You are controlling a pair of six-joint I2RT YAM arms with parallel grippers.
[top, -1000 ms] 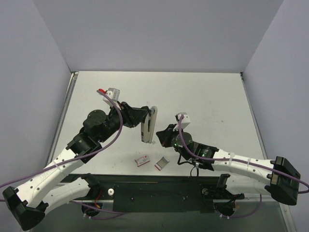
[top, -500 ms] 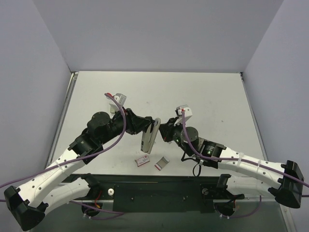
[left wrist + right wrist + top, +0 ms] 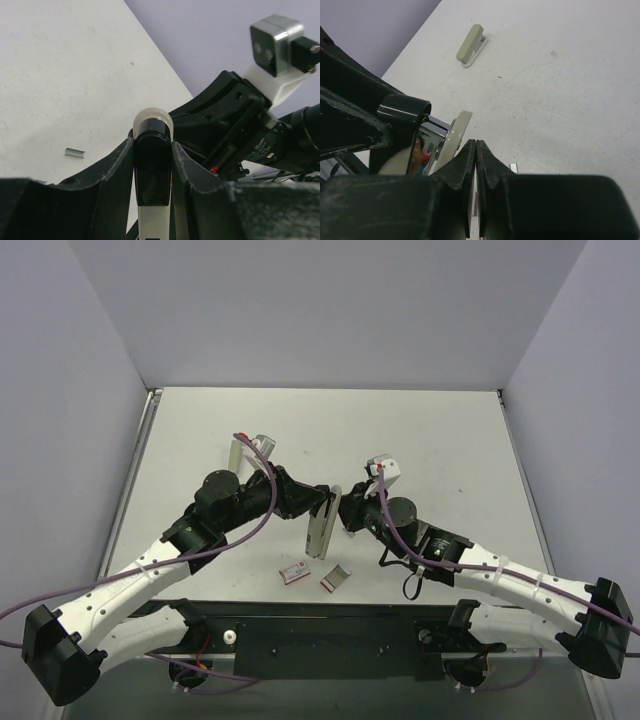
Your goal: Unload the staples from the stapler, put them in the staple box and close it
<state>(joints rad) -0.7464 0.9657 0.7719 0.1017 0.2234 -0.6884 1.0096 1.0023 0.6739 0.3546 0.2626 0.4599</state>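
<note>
Item: stapler (image 3: 322, 528), slim silvery-beige bar with a black end, clamped crosswise in the left gripper (image 3: 152, 146) and lifted off the table (image 3: 430, 430). Long axis: in the overhead view it runs from a far end beside the right gripper (image 3: 475, 146) toward the arm bases, its near end slanting slightly left. In the left wrist view the black end, capped by a pale rounded tip, stands up between that gripper's fingers. Right gripper: fingers pressed together with nothing seen between them, tips just beside the stapler's beige arm and chrome part. Staples (image 3: 74, 152): a short silvery strip on the table, below and right of the left gripper's fingers. Also present: red-and-white box (image 3: 293, 573) and grey box (image 3: 335, 578), below the held stapler toward the bases, and an olive-green stapler (image 3: 472, 44) lying well beyond the right gripper's tips. Markings: the box's print is too small to read. Change: a second ago the two grippers stood apart; the left arm has since carried the stapler rightward to meet the right gripper.
</note>
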